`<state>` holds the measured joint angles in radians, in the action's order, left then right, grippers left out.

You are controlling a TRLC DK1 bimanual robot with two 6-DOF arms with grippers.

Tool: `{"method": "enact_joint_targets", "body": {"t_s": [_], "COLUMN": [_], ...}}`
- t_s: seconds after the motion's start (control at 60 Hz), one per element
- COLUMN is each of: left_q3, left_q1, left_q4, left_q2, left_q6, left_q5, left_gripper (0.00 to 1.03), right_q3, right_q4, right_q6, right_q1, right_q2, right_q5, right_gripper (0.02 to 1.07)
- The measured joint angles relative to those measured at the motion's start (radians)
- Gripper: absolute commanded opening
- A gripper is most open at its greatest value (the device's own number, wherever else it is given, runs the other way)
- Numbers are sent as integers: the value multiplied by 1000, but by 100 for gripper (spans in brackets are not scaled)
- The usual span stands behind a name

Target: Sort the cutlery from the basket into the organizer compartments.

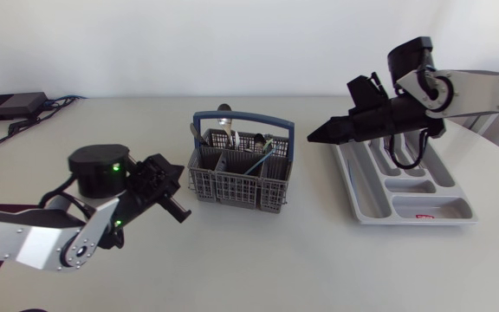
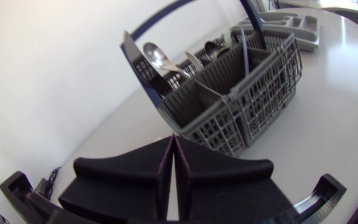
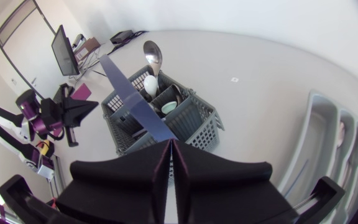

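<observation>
White table [image 1: 258, 260]: basket [image 1: 239, 178] at centre holds cutlery [image 1: 232, 137], organizer [image 1: 457, 217] at 3 o'clock, my left gripper [image 1: 180, 212] at 8 o'clock and right gripper [image 1: 314, 136] at 2 o'clock both clenched on nothing, so I judge sorting barely started.

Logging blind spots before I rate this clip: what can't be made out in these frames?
- Head view: the right arm covers the organizer's far compartments, so I cannot tell what lies there.
- Every view: the basket's walls and dividers hide the cutlery below its upper ends, so its count and kinds are uncertain.
- Right wrist view: the right gripper and the picture's edge cut off most of the organizer.
- Left wrist view: the organizer is too small to read.
</observation>
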<state>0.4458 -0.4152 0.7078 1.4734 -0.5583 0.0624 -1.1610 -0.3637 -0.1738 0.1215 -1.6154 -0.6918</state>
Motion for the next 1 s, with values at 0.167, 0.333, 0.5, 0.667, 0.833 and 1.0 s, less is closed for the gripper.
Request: {"method": "enact_joint_targets", "body": {"t_s": [0.167,0.333,0.5,0.667,0.833,1.0], "left_q3": [-14,6,117,249,341,404], "left_q1": [49,100,163,195,200,238], "left_q4": [-4,-88,-235,-376,-478,-562], "left_q2": [-171,-195,-175,-142,-77,-4], "left_q6": [-5,-39,-84,-162,-274,-383], "left_q5": [-76,-197,-352,-480,-539,-601], "left_gripper": [38,58,63,63,59,55], "right_q3": [60,116,167,179,202,205], "right_q4": [-15,-45,-80,-82,-82,-82], "right_q6": [-85,-154,-202,-224,-234,-247], "right_q1": [69,140,161,186,226,245], "right_q2": [156,242,295,312,312,296], "right_q5": [83,114,121,121,121,121], "right_gripper": [48,55,62,65,65,66]}}
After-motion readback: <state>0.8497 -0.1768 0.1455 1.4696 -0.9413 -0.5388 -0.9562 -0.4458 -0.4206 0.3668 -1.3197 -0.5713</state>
